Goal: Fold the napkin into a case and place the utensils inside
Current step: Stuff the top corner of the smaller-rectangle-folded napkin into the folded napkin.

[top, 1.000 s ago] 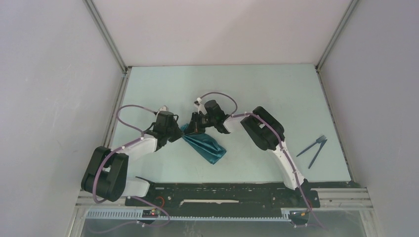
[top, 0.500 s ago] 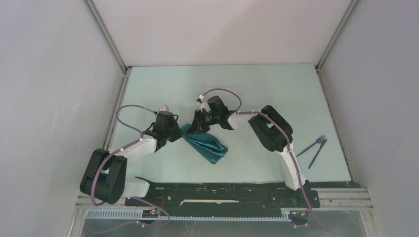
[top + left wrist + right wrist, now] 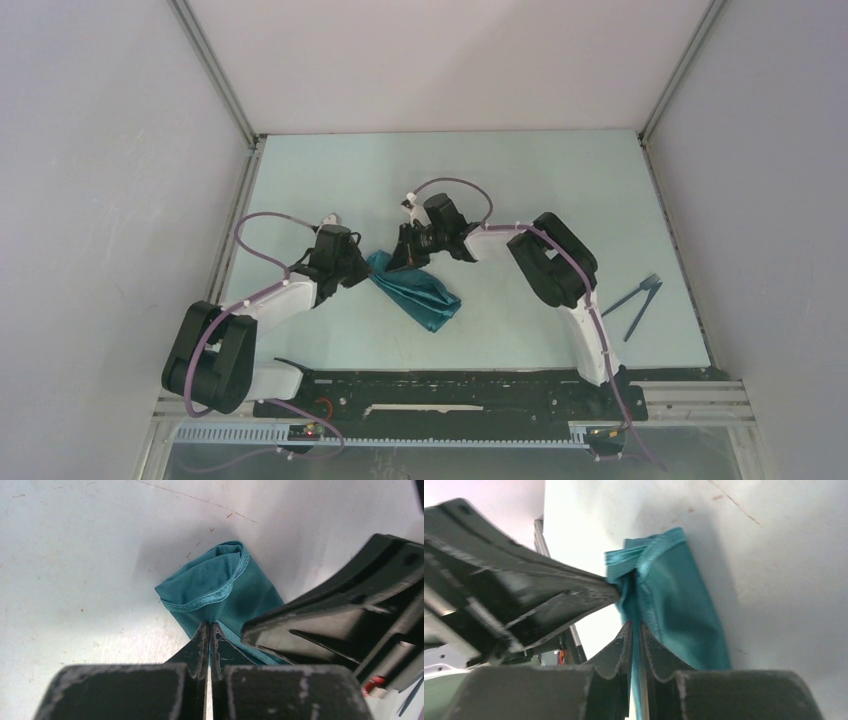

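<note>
At the middle of the table, the napkin lies as a bunched, slanting oblong with its far-left end raised. Only the left gripper pinches that one end. The left gripper has its jaws closed on the cloth just under the hemmed fold, and the right gripper is shut over the layers just beside it, holding nothing. This likely keeps the layers together for the next fold. The two crowd each other, leaving little room. The utensils lie well apart to the right, past the right arm.

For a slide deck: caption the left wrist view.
Left hand shut on folded shiny teal satin napkin, right hand alongside.
</note>
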Available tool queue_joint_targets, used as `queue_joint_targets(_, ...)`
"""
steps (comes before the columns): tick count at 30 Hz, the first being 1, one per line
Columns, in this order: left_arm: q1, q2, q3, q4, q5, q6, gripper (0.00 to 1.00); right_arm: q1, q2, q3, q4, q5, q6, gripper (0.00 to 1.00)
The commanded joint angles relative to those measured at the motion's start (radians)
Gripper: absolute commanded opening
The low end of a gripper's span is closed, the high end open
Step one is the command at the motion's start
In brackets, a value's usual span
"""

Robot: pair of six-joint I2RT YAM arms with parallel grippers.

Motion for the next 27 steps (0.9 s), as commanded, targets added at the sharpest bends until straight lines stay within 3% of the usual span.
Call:
queue_joint_targets(1, -0.005, 0.01, 0.009, 0.011, 0.024, 0.019, 0.0, 0.034, 0.063, 0.031, 0.012, 0.026, -0.011, 0.14)
queue_joint_targets(9, -0.003, 0.128, 0.064, 0.032, 0.09, 0.021, 0.0, 0.088, 0.142, 0.113, 0.01, 0.109, 0.022, 0.06)
queue_joint_targets(13, 0.0, 0.089, 0.057, 0.036, 0.09, 0.015, 0.01, 0.078, 0.119, 0.071, 0.017, 0.125, 0.021, 0.05)
queue_joint_targets(16, 0.004, 0.019, 0.038, 0.037, 0.1, 0.01, 0.17, 0.064, 0.109, 0.046, 0.028, 0.124, 0.026, 0.05)
queue_joint_targets(19, 0.022, -0.067, 0.014, 0.033, 0.105, -0.005, 0.44, 0.056, 0.11, 0.036, 0.04, 0.118, 0.033, 0.04)
queue_joint_targets(22, 0.05, -0.121, -0.005, 0.032, 0.117, -0.012, 0.54, 0.057, 0.113, 0.036, 0.049, 0.113, 0.037, 0.03)
queue_joint_targets(24, 0.071, -0.122, -0.013, 0.042, 0.133, -0.019, 0.51, 0.06, 0.111, 0.035, 0.05, 0.116, 0.037, 0.02)
queue_joint_targets(27, 0.095, -0.074, -0.017, 0.097, 0.173, -0.033, 0.21, 0.059, 0.109, 0.034, 0.049, 0.116, 0.036, 0.02)
